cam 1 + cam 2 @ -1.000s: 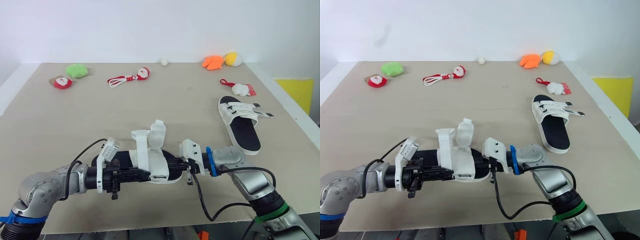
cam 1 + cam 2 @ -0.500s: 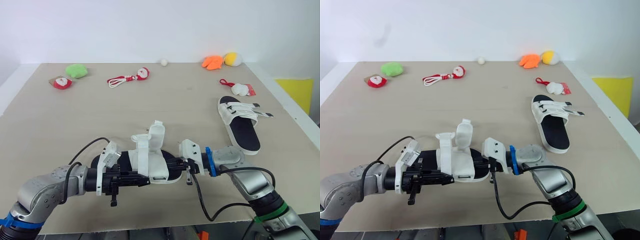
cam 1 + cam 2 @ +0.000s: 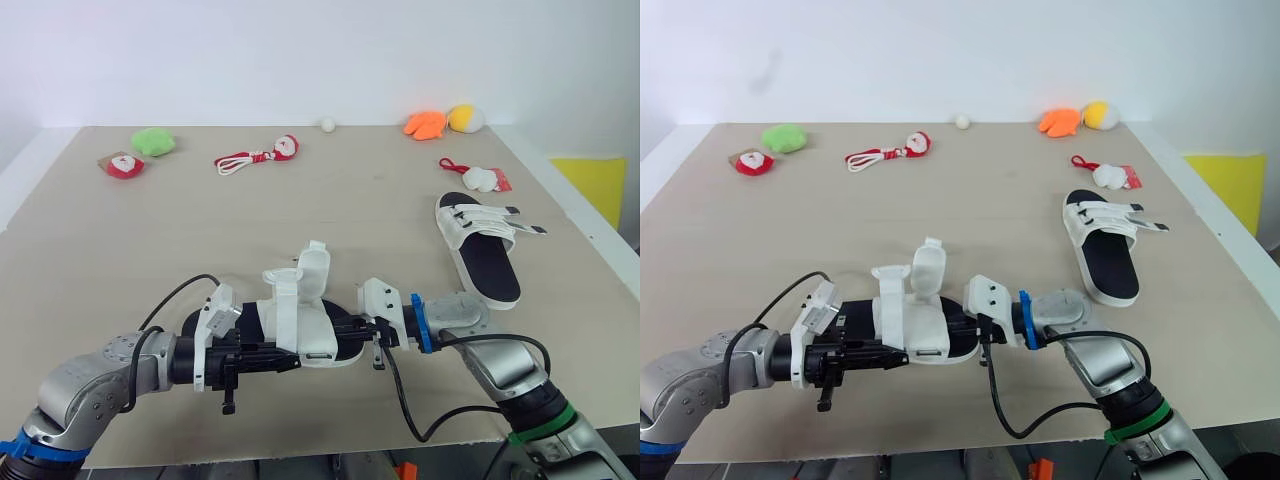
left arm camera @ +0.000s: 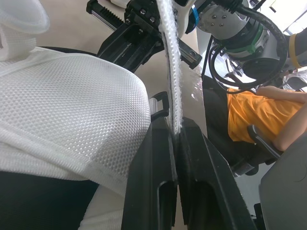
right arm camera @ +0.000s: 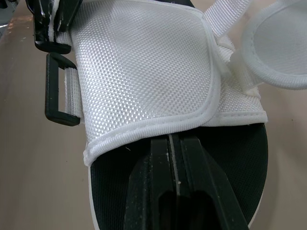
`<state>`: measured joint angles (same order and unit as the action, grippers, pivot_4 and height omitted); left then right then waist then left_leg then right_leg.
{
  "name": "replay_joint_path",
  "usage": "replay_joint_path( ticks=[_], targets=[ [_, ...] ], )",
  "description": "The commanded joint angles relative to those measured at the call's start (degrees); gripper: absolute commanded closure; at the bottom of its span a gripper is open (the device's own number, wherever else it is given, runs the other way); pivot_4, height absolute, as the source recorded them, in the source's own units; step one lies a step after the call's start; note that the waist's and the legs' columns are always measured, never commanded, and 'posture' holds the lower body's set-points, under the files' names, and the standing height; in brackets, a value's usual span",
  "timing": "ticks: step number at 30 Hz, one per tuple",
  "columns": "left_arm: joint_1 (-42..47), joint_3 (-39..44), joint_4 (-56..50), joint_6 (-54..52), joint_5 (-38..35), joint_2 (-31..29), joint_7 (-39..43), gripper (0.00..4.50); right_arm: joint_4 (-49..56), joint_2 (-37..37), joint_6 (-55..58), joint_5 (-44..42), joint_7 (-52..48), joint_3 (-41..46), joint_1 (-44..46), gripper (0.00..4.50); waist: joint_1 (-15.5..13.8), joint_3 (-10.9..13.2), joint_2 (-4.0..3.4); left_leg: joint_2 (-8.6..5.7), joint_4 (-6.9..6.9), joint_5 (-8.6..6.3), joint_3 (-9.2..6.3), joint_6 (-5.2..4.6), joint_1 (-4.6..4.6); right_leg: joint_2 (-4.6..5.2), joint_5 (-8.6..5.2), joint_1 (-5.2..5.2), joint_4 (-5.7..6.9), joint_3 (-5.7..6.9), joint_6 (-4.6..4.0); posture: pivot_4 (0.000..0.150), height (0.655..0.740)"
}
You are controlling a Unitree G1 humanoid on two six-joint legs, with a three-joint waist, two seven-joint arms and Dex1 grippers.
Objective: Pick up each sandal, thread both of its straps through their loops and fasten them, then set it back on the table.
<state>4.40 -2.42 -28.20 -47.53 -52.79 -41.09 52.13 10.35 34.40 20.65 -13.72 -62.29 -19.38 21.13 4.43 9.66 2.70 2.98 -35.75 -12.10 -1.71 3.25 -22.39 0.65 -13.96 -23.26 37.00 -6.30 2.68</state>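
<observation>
Sandals numbered two on the table point(image 3: 400, 200). The near sandal point(image 3: 300, 325) lay at the front edge between the two arms, black footbed up, with its two white straps standing up loose above the mesh upper. The far sandal point(image 3: 485, 255) lay well apart on the robot's right, its two straps lying across the upper with their ends poking out sideways.

The left gripper point(image 4: 176, 132) was clamped on the edge of one white strap point(image 4: 169, 57), just beside a black loop point(image 5: 60, 91) at the side of the upper. The right gripper point(image 5: 175, 141) had its fingers pressed together over the footbed at the hem of the upper; whether they pinched anything could not be told.

Seven small toys lay along the far side: green plush point(image 3: 153, 140), red-and-white figure point(image 3: 125, 165), red-corded figure point(image 3: 260, 155), white ball point(image 3: 328, 124), orange plush point(image 3: 425, 124), yellow plush point(image 3: 465, 118) and white plush point(image 3: 480, 180).
</observation>
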Motion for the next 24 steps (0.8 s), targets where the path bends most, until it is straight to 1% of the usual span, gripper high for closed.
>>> replay_joint_path(
  ticks=[1, 2, 3, 4, 5, 6, 7, 11, 20, 24],
  targets=[
    [0.44, 0.54, -0.27, -0.77, -0.22, -0.38, 0.12, 4.4, -2.98, 0.17, 1.58, 2.15, 0.69, -1.41, -1.06, 4.5, 0.0, 0.0, 0.0, 0.0, 0.0, 0.0, 0.0, 0.0, 0.0, 0.0, 0.0, 0.0, 0.0, 0.0, 0.0, 0.15, 0.74],
    [0.49, 0.57, -0.28, -0.88, -0.26, -0.43, 0.1, 4.4, -2.99, 0.18, 1.58, 2.16, 0.7, -1.41, -1.05, 4.5, 0.0, 0.0, 0.0, 0.0, 0.0, 0.0, 0.0, 0.0, 0.0, 0.0, 0.0, 0.0, 0.0, 0.0, 0.0, 0.15, 0.74],
    [0.45, 0.42, -0.47, -1.21, -0.43, -0.72, 0.42, 3.8, -2.95, 0.18, 1.62, 2.16, 0.72, -1.41, -1.06, 4.5, 0.0, 0.0, 0.0, 0.0, 0.0, 0.0, 0.0, 0.0, 0.0, 0.0, 0.0, 0.0, 0.0, 0.0, 0.0, 0.15, 0.74],
    [0.29, 0.24, -0.76, -1.31, -0.36, -0.94, 0.63, 3.54, -2.9, 0.18, 1.69, 2.14, 0.75, -1.4, -1.1, 4.5, 0.0, 0.0, 0.0, 0.0, 0.0, 0.0, 0.0, 0.0, 0.0, 0.0, 0.0, 0.0, 0.0, 0.0, 0.0, 0.15, 0.74],
    [0.17, 0.2, -0.94, -1.37, -0.38, -1.03, 0.76, 2.97, -2.84, 0.18, 1.73, 2.12, 0.79, -1.39, -1.15, 4.5, 0.0, 0.0, 0.0, 0.0, 0.0, 0.0, 0.0, 0.0, 0.0, 0.0, 0.0, 0.0, 0.0, 0.0, 0.0, 0.15, 0.74],
    [0.09, 0.2, -1.03, -1.38, -0.4, -1.08, 0.81, 2.57, -2.81, 0.17, 1.76, 2.1, 0.81, -1.39, -1.19, 4.5, -0.01, 0.0, 0.0, 0.0, -0.01, 0.0, 0.0, 0.0, 0.0, 0.0, 0.0, 0.01, 0.0, 0.0, 0.0, 0.15, 0.74],
    [0.12, 0.33, -0.92, -1.22, -0.3, -0.91, 0.61, 2.3, -2.81, 0.18, 1.78, 2.09, 0.83, -1.37, -1.22, 4.5, -0.02, 0.0, 0.0, 0.0, -0.02, 0.0, 0.0, 0.0, 0.0, 0.0, 0.0, 0.02, 0.0, 0.0, 0.0, 0.15, 0.74],
    [1.29, 1.65, -0.24, -1.93, -1.83, -0.43, 0.05, 2.3, -2.86, 0.19, 1.8, 2.04, 0.87, -1.38, -1.22, 4.5, -0.03, -0.01, -0.01, -0.02, -0.09, 0.03, 0.0, -0.04, 0.0, 0.0, 0.0, 0.04, 0.0, -0.04, -0.01, 0.15, 0.74],
    [6.31, 6.54, 2.62, -6.33, -10.37, 2.59, -4.04, 2.3, -3.06, 0.1, 1.6, 2.13, 0.89, -1.35, -1.17, 4.5, -0.01, -0.01, -0.01, -0.02, -0.08, 0.03, 0.0, -0.05, -0.01, -0.03, 0.02, 0.03, 0.01, -0.04, 0.0, 0.15, 0.74],
    [7.45, 6.32, 3.12, -6.84, -10.27, 2.7, -4.67, 2.3, -3.09, 0.05, 1.66, 2.15, 0.88, -1.32, -1.11, 4.5, 0.0, -0.01, -0.01, -0.01, -0.07, 0.03, -0.01, -0.05, -0.01, -0.04, 0.02, 0.03, 0.02, -0.04, 0.0, 0.15, 0.74]
  ],
)
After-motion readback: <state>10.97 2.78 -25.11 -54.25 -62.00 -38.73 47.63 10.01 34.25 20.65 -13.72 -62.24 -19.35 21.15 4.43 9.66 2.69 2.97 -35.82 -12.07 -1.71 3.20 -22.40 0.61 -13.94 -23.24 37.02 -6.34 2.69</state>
